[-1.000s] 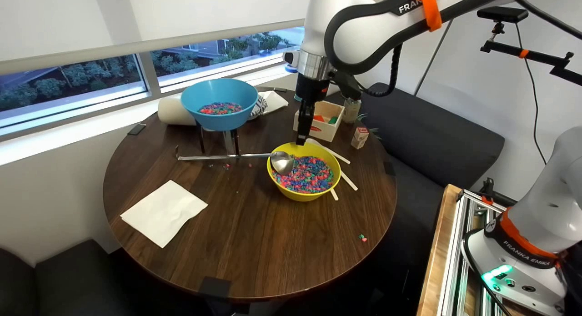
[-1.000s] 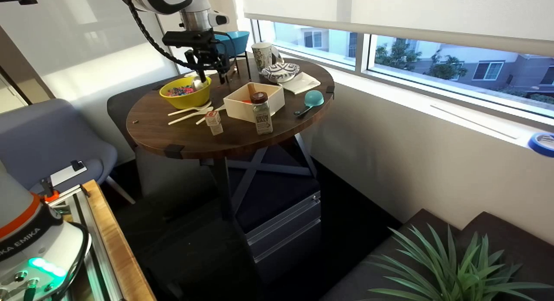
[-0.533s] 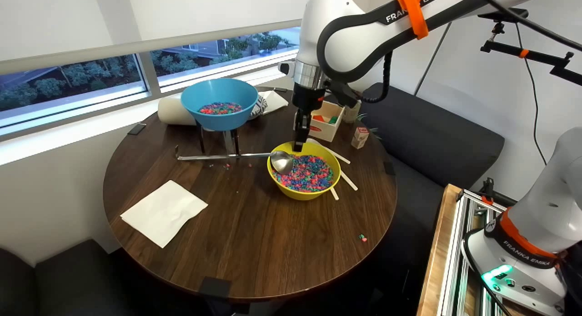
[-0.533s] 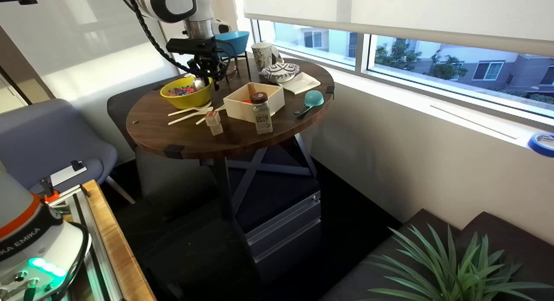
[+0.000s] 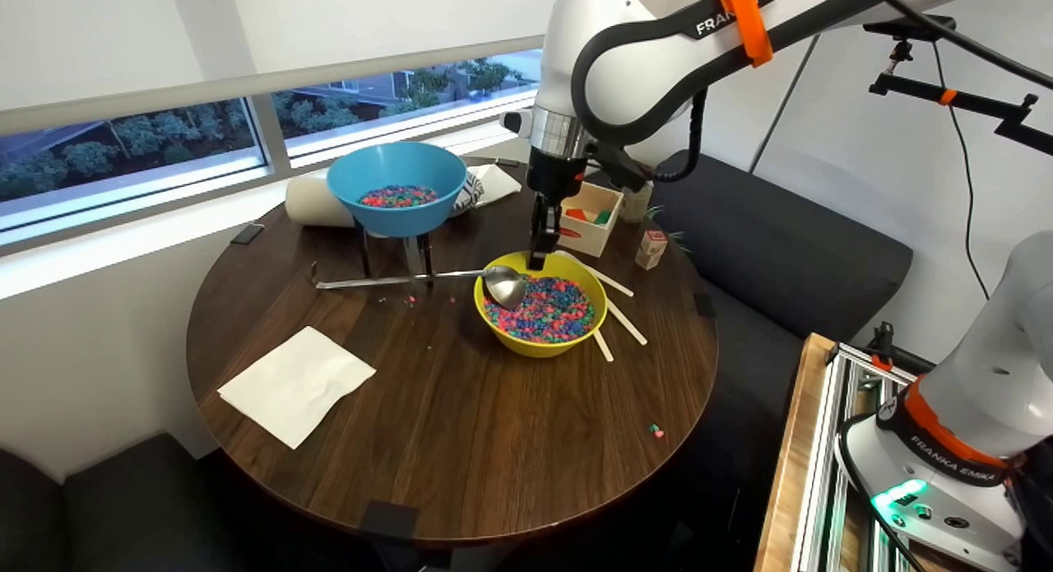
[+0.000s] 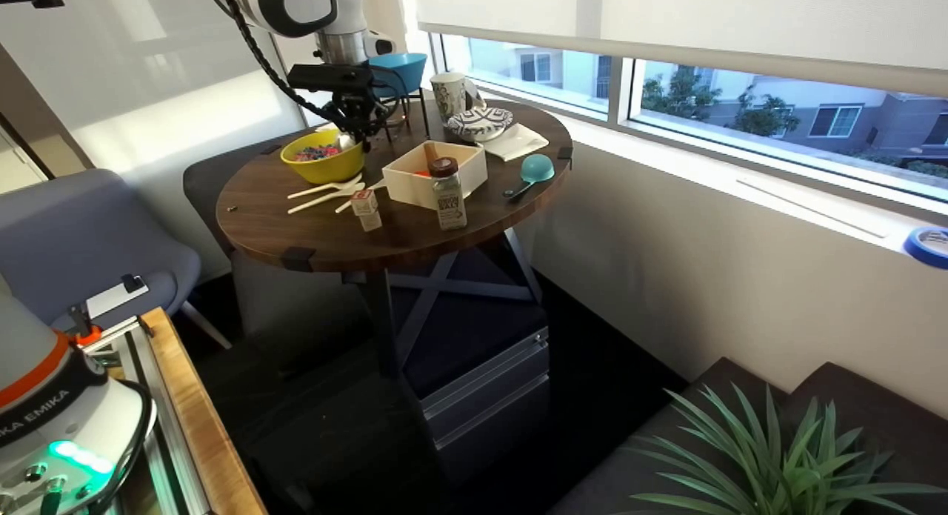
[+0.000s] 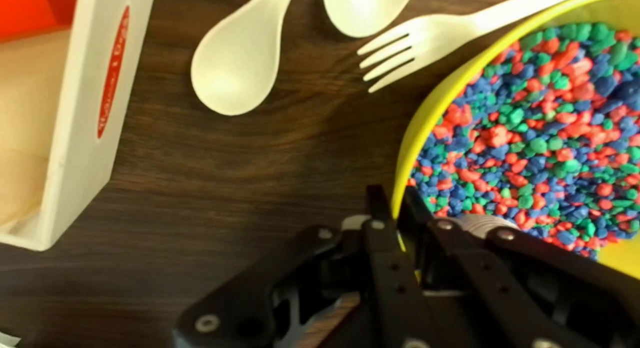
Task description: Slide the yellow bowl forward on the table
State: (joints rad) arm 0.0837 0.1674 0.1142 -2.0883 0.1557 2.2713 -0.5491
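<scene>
Yellow bowl (image 5: 539, 349) on the table (image 5: 444, 457) — rim (image 7: 427, 116) (ladle (image 5: 504, 290) nearby) pinched between the jaws of the gripper (image 7: 395, 203).

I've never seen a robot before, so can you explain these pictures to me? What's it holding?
The big white machine is a robot arm. Two pictures are taken from outside it, and the close-up from its wrist. Its gripper, a sort of pincer, pinches the rim of the yellow bowl, one tip inside, one outside. Inside that bowl are colourful bits and the scoop of a ladle. On the round table there's a blue bowl on a stand, a box, pale spoons, a fork, a napkin and a salt jar. The arm's job is to slide the yellow bowl forward.
</scene>
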